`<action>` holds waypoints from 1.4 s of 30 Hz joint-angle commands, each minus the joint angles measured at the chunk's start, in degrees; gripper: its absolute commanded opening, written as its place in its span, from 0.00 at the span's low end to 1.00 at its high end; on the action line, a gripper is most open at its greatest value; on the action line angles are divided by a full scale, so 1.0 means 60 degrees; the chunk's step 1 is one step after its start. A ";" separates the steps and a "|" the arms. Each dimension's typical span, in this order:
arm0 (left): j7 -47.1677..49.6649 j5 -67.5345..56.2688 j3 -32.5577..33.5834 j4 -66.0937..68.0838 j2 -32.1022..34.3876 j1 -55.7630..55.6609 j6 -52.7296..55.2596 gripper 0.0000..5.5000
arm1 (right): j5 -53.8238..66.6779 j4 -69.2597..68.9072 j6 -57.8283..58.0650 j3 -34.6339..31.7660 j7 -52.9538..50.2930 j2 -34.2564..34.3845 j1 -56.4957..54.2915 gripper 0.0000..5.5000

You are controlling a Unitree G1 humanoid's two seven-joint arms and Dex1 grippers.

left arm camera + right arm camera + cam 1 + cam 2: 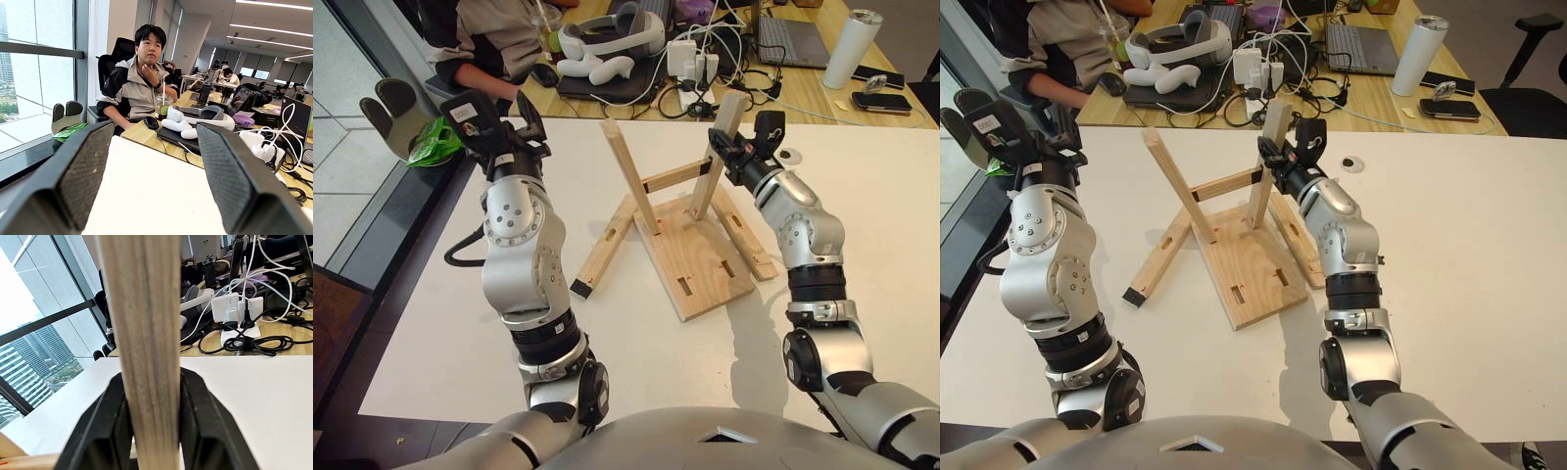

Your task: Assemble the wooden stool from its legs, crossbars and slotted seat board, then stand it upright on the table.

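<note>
The slotted seat board (695,264) lies flat in the middle of the white table (862,255). Two wooden legs stand in it, joined by a crossbar (675,177): a left leg (628,174) leaning back-left and a right leg (717,157). My right gripper (722,149) is shut on that right leg (146,347) high up. Two loose legs lie flat beside the board, one on each side. My left gripper (499,116) is raised at the table's far left corner, open, nothing between its pads (85,171).
A wooden desk behind the table holds a headset (607,44), power strip with cables (690,69), a laptop (788,39), a white tumbler (852,47) and phones. A seated person is at the back left. The table's left edge drops to the floor.
</note>
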 commanded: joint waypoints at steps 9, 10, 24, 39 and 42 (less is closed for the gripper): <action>-0.2623 -0.0768 0.0256 -0.0040 0.2863 0.0246 0.1702 0.56 | -0.0233 -0.2697 0.0561 -0.0461 -0.1921 -0.0045 0.1240 0.54; -0.3158 -0.1008 0.0206 -0.0052 0.3326 0.0412 0.2153 0.56 | 0.0097 -0.3195 0.0971 -0.0651 -0.1706 -0.0358 0.1331 0.54; -0.7608 -0.3394 -0.2202 -0.1572 0.8391 0.2221 0.5637 0.56 | 0.5695 -0.9068 0.5291 -0.0575 0.5418 -0.7059 0.4073 0.54; -0.6181 -0.3118 -0.3123 0.0297 0.6413 0.0764 0.5804 0.56 | 0.1460 -0.7312 0.2133 0.4575 0.9900 -0.9410 0.4345 0.54; -0.6021 -0.3129 -0.3044 0.0533 0.6033 0.0521 0.5906 0.56 | 0.0520 -0.5913 0.1982 0.5405 1.0037 -0.8856 0.3492 0.54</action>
